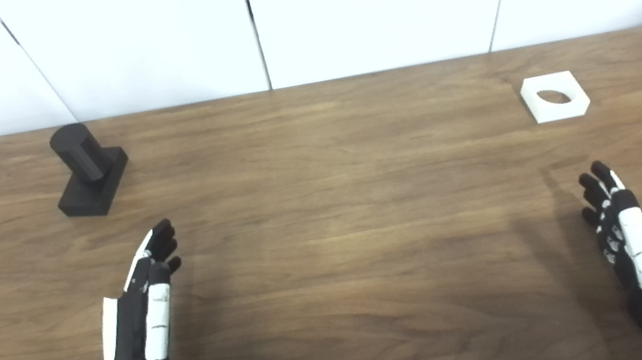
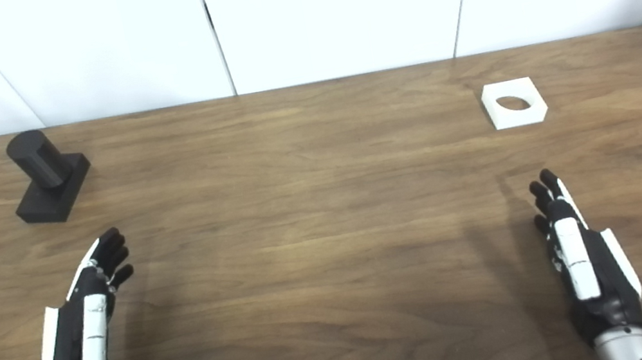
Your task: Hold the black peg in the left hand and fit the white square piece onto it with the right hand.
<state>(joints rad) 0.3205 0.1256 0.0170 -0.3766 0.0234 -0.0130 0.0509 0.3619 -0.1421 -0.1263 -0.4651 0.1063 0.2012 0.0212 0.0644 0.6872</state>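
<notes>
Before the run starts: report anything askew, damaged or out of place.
Nothing stands out. The black peg stands upright on its base at far left, the white square piece lies flat at far right, and both hands hold nothing.

One table [image 1: 325, 205] is seen, and two loose things are counted on it: one black peg [image 1: 89, 168] toward the table's far left corner and one white square piece [image 1: 555, 96] toward its far right corner. Two hands are counted above the table's near edge, one left hand [image 1: 142, 320] and one right hand [image 1: 638, 244].
</notes>
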